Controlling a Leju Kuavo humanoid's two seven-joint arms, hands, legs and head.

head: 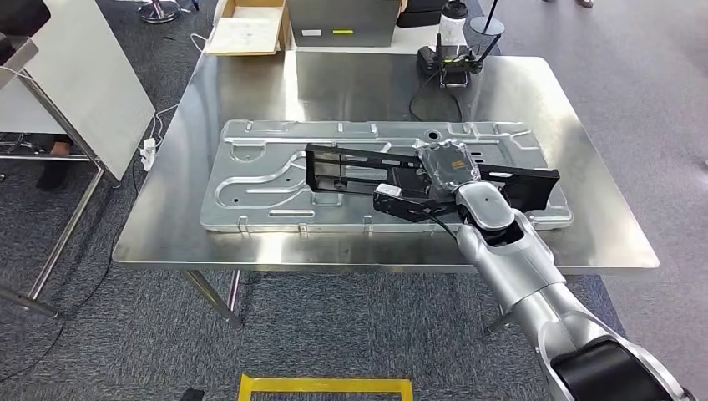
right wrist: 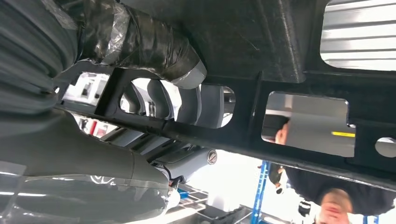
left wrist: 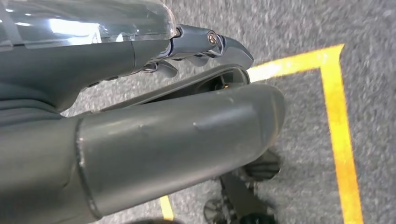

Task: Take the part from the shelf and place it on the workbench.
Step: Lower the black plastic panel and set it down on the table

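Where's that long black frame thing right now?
In the head view, the long black openwork frame is in the air above the pressed silver metal panel on the steel workbench, gripped by the robot's right hand.
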